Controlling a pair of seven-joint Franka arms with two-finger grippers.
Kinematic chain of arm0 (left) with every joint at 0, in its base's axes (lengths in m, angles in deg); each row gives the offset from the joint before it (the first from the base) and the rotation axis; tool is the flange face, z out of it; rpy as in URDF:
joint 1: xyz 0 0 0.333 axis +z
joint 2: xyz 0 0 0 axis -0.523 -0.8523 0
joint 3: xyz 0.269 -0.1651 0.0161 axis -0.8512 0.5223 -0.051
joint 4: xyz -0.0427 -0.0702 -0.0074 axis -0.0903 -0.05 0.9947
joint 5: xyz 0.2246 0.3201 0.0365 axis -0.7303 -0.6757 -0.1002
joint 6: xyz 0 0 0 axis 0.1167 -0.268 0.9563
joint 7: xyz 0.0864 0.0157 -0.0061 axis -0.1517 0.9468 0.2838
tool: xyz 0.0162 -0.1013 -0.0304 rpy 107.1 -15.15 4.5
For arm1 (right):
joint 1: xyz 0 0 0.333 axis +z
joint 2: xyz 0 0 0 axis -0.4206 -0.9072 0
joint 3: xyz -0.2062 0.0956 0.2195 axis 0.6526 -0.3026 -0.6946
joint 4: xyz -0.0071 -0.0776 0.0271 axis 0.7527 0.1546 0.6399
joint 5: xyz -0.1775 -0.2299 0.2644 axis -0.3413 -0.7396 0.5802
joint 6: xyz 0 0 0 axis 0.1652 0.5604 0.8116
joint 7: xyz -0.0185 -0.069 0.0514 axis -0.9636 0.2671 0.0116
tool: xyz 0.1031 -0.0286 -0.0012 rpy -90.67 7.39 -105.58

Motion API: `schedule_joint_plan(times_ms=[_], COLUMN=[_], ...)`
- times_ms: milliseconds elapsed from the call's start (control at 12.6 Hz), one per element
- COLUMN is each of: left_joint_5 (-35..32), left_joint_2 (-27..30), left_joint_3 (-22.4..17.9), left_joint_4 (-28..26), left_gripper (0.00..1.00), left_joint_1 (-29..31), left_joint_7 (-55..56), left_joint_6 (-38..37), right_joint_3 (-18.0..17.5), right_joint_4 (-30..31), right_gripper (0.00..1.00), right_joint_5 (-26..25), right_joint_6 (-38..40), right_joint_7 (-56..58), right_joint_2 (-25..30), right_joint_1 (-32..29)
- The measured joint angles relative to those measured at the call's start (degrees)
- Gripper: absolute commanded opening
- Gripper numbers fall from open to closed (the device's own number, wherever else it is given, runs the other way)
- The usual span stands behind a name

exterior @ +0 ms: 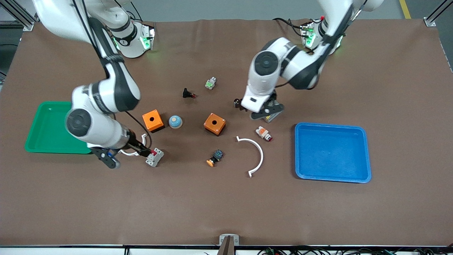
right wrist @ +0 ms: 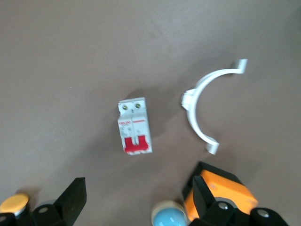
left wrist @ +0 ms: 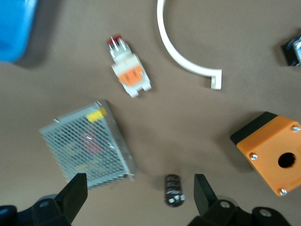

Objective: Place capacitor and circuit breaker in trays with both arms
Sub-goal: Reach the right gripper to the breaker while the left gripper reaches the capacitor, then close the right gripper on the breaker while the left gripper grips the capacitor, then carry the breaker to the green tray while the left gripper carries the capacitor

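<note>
The capacitor, a small black cylinder, lies on the brown mat beside the left arm's wrist. In the left wrist view it lies between the open fingers, close to one fingertip. My left gripper is open and empty, high over the mat. The circuit breaker, white with red levers, lies near the green tray. My right gripper is open and empty, well above the level of the breaker and not around it.
A blue tray sits toward the left arm's end. A metal mesh box lies under the left hand. Two orange boxes, a blue dome, a white arc, a white clamp and several push-buttons lie about mid-table.
</note>
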Motion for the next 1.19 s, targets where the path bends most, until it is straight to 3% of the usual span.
schedule_joint_plan(times_ms=[239,398,558,796,876,1035,1115,1195], left_joint_5=[-2.12,-2.29,-2.29,-2.29,-2.29,-2.29,-2.29,-2.29], left_joint_2=[-7.13,-10.37,-11.89,-12.47,-12.47,-12.47,-12.47,-12.47], left_joint_3=[-0.03,-0.06,-0.14,-0.32,-0.32,-0.32,-0.30,-0.28], left_joint_4=[-0.10,-0.07,0.00,0.01,0.04,0.17,0.30,0.55], left_gripper=[0.95,0.90,0.76,0.36,0.23,0.17,0.03,0.00], left_joint_1=[-4.92,-6.62,-6.76,-6.74,-6.74,-6.74,-6.74,-6.74], left_joint_7=[15.00,20.41,21.77,23.67,24.00,24.19,24.22,24.26], left_joint_6=[7.30,10.16,10.67,10.67,10.67,10.67,10.67,10.67], right_joint_3=[0.01,0.01,0.01,0.00,0.00,0.11,0.28,0.52], right_joint_4=[0.09,0.26,0.42,0.41,0.41,0.39,0.35,0.30], right_gripper=[0.95,0.76,0.46,0.13,0.07,0.07,0.07,0.06], right_joint_5=[-0.21,-0.93,-2.06,-4.63,-4.79,-4.92,-4.98,-5.02], right_joint_6=[-6.51,-9.54,-10.54,-10.54,-10.54,-10.52,-10.52,-10.47], right_joint_7=[-0.09,-0.08,-0.08,-0.08,-0.08,0.09,0.48,1.26], right_joint_2=[-5.49,-8.13,-8.89,-8.87,-8.88,-8.87,-8.86,-8.80], right_joint_1=[0.68,1.22,1.60,1.86,1.87,1.87,1.85,1.82])
